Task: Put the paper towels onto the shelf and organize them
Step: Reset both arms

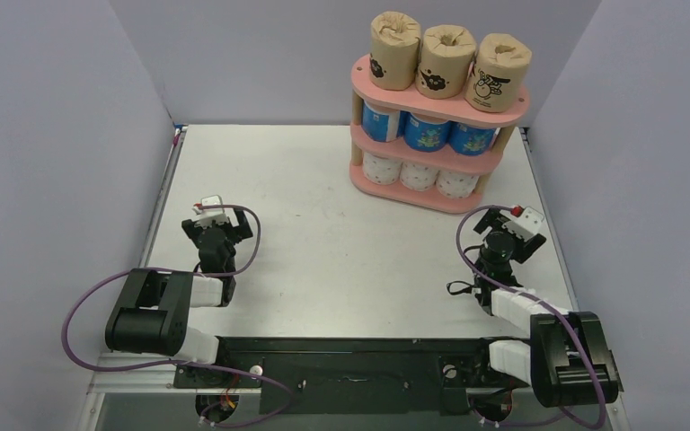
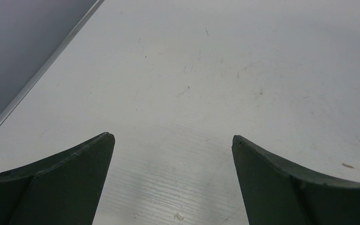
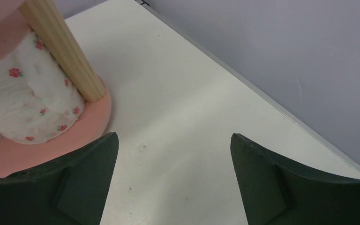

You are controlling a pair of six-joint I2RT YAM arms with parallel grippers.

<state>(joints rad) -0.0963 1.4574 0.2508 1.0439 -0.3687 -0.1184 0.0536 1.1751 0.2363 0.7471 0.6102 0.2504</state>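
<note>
The pink shelf (image 1: 503, 109) stands at the back right of the table. Three brown paper towels (image 1: 447, 61) stand on its top board, three blue ones (image 1: 427, 133) fill the middle tier, and three white ones with pink dots (image 1: 419, 174) sit on the bottom tier. My left gripper (image 1: 212, 212) is open over bare table at the left, nothing between its fingers (image 2: 86, 161). My right gripper (image 1: 519, 218) is open just in front of the shelf's right end; its wrist view shows a white dotted roll (image 3: 28, 101), a wooden post (image 3: 65, 54) and the bottom board (image 3: 101, 115) at the left.
Grey walls close in the table on the left, back and right. The table's metal edge (image 2: 42, 77) runs along the left, and the right wall (image 3: 286, 61) stands close beside my right gripper. Purple cables loop around both arms.
</note>
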